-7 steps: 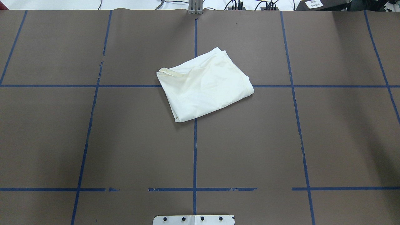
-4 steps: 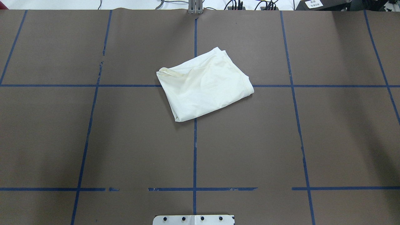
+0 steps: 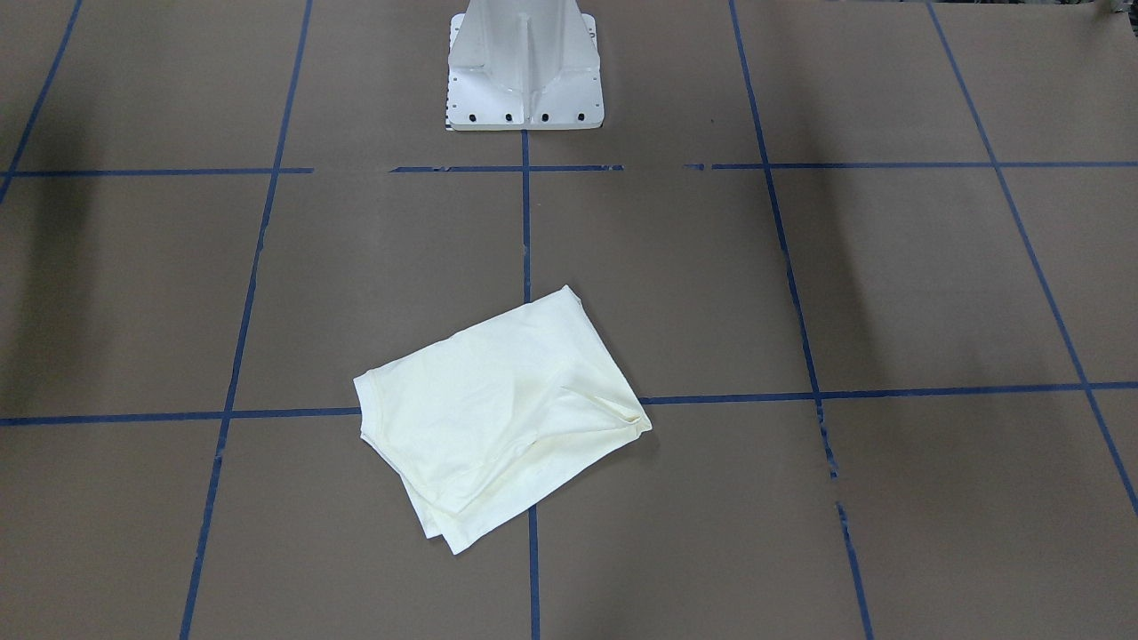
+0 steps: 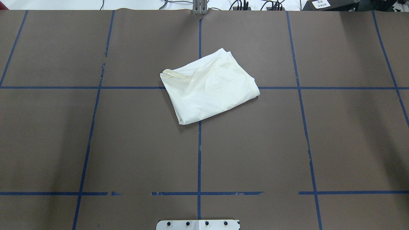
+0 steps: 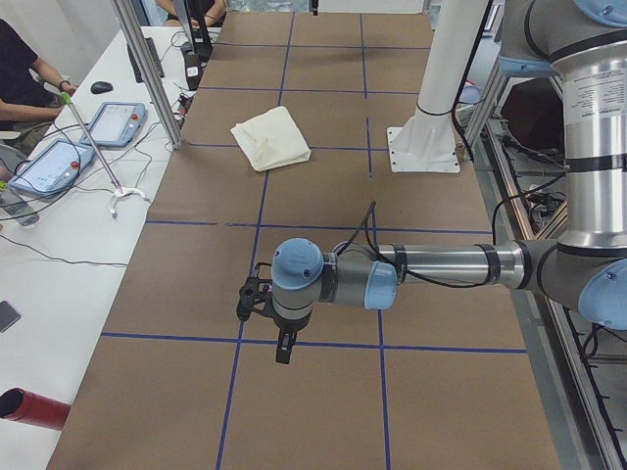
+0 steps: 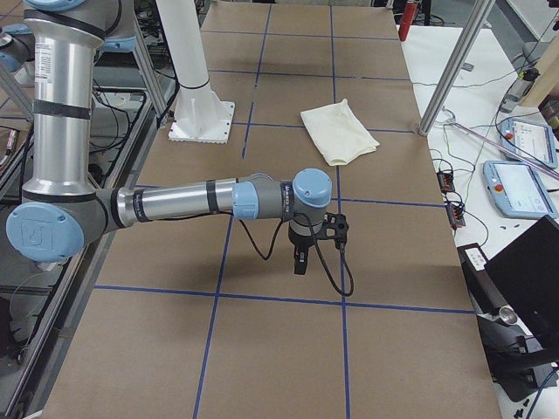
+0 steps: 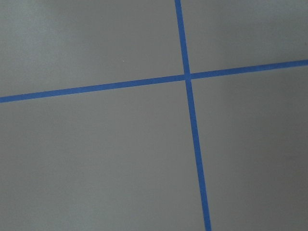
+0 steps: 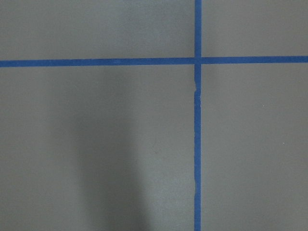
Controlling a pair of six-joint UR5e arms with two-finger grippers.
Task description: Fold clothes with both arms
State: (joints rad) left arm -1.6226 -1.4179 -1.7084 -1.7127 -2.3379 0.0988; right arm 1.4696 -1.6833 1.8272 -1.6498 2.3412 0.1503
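Observation:
The clothes (image 4: 209, 89) are a pale cream shirt folded into a compact, slightly skewed rectangle, plain side up, lying near the middle of the brown table. The clothes (image 3: 498, 418) sit on a blue tape crossing, and the clothes (image 5: 271, 137) (image 6: 339, 131) also show in both side views. Neither arm touches them. The left gripper (image 5: 284, 348) hangs over bare table far from the shirt, and so does the right gripper (image 6: 300, 262). I cannot tell whether either is open or shut. Both wrist views hold only table and tape.
The white pedestal base (image 3: 524, 80) stands at the robot's edge of the table (image 4: 96, 143), which carries a blue tape grid. A side bench holds teach pendants (image 5: 113, 122) and cables, with a seated person (image 5: 20, 69) beside it. A red cylinder (image 5: 29, 409) lies near that bench's corner.

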